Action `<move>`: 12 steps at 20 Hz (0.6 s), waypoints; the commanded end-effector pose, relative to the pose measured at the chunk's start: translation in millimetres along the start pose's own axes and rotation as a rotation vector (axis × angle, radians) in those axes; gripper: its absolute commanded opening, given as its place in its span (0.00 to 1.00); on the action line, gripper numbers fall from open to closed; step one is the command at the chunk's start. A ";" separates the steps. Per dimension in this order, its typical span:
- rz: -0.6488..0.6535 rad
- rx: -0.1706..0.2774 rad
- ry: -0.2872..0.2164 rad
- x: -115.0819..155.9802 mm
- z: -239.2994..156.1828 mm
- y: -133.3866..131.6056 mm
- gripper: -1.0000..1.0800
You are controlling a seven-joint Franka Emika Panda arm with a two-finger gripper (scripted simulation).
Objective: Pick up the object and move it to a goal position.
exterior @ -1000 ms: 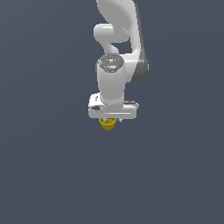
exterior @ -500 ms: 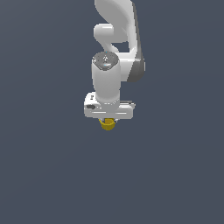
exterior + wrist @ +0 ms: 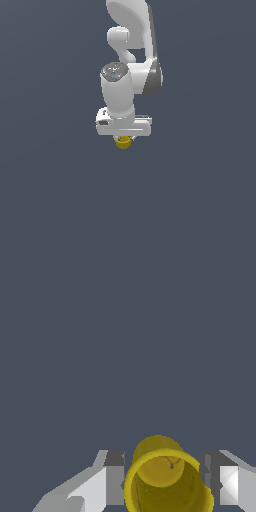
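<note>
The object, a small mustard-yellow cup, shows just below the white gripper in the exterior view, near the middle of the picture. Only its lower part peeks out under the hand. In the wrist view the cup sits with its hollow inside facing the camera. One finger stands on each side of the cup, and the gripper is not yet shut on its walls. The arm stands upright above it.
A flat dark grey-blue surface fills both views around the arm. No other objects or edges are in sight.
The wrist and hand have shifted slightly toward the exterior view's left. The cup stays between the fingers at nearly the same spot.
</note>
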State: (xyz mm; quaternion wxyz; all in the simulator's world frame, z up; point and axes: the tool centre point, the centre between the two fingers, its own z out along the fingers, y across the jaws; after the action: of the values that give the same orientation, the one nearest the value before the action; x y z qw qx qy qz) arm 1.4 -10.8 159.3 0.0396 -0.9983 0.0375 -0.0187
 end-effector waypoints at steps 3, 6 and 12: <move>0.020 0.051 0.033 -5.8 9.8 1.5 0.62; 0.041 0.089 0.064 -11.3 17.1 3.7 0.62; 0.097 0.151 0.136 -25.5 30.1 12.9 0.62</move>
State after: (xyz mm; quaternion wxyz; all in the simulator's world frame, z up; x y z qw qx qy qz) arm -19.7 -16.8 130.7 0.1071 -0.9880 0.0789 -0.0780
